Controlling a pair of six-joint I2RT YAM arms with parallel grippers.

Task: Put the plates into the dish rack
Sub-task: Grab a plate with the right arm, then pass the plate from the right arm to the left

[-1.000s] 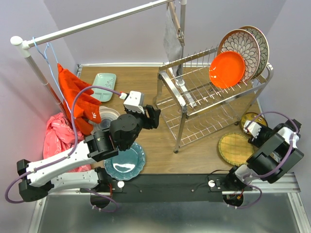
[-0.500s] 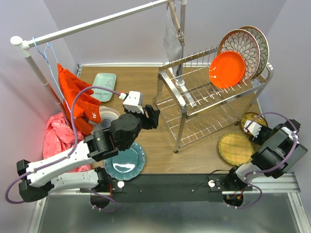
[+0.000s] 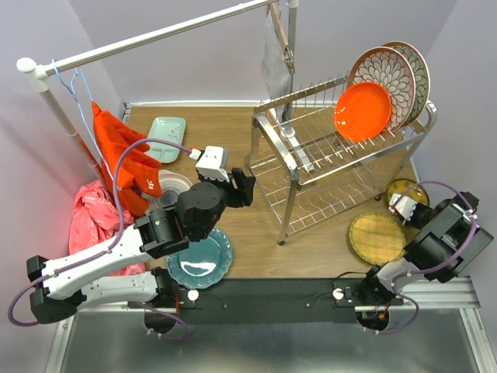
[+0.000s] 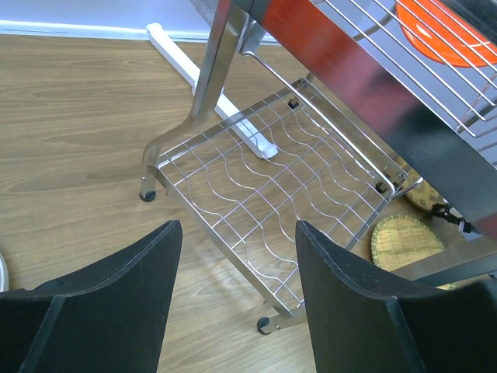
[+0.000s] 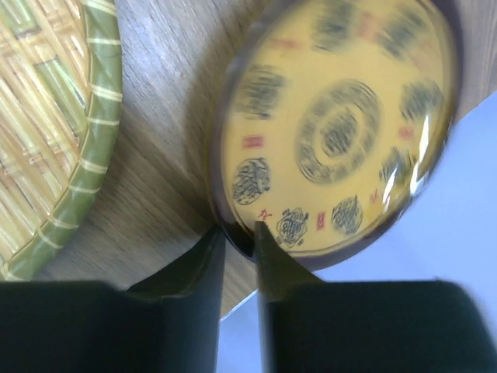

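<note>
Patterned plate in right hand

Pale lilac walls, wooden tabletop, white clothes rail across the back

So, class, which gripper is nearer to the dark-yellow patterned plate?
Right. The right gripper pinches the dark-yellow patterned plate at its rim, beside the yellow woven plate. The left gripper hangs open across the table, facing the dish rack's lower tier.
</note>
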